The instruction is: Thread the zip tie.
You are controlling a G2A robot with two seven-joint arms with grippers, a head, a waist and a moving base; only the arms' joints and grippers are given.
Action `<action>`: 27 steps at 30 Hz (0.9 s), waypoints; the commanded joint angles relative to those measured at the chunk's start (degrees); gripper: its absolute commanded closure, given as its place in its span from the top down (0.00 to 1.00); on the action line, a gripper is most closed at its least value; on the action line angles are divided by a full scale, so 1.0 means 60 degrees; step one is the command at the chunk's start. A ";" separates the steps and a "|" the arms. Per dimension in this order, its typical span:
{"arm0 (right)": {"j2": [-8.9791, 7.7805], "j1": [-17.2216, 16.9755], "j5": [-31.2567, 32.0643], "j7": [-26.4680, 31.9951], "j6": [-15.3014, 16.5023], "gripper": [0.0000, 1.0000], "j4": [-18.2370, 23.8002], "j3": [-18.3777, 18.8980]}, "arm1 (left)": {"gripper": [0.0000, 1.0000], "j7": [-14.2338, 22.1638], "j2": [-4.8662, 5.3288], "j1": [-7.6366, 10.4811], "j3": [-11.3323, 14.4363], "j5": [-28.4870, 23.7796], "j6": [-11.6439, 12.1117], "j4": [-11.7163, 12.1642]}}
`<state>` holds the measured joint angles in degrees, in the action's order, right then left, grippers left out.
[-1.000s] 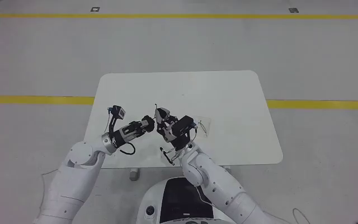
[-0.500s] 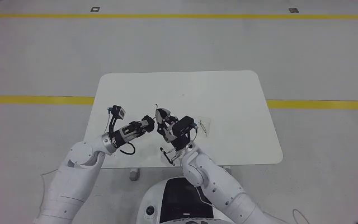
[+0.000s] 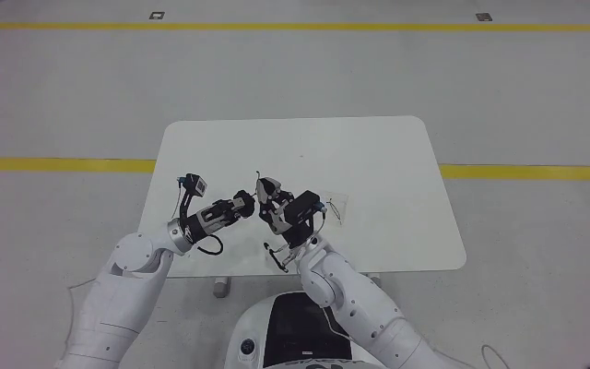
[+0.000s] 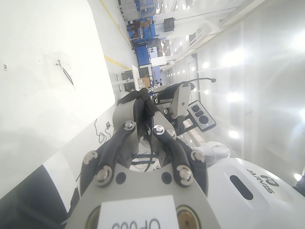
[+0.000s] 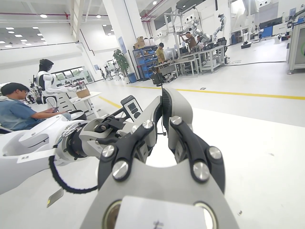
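Black zip tie (image 5: 163,122) sat clamped in the right tool (image 5: 164,94), beside the left tool (image 4: 143,97), its fingers together, a little left of the worktop's (image 3: 369,148) centre.

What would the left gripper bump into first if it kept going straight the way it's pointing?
Probably the right gripper, shut on the zip tie right in front of the left gripper. The left wrist view puts it slightly off the direct line, so it might only graze it; depth is unclear.
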<state>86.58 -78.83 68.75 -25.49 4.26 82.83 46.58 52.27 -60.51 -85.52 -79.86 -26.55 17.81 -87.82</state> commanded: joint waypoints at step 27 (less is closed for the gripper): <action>0.0089 -0.0041 0.0079 0.0027 -0.0010 0.00 -0.0063 0.0079 | 0.00 0.0000 0.0000 0.0000 0.0000 0.0000 0.0000 0.0000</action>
<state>87.10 -79.08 69.22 -25.36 4.19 82.50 47.06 52.27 -60.51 -85.52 -79.86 -26.55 17.81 -87.82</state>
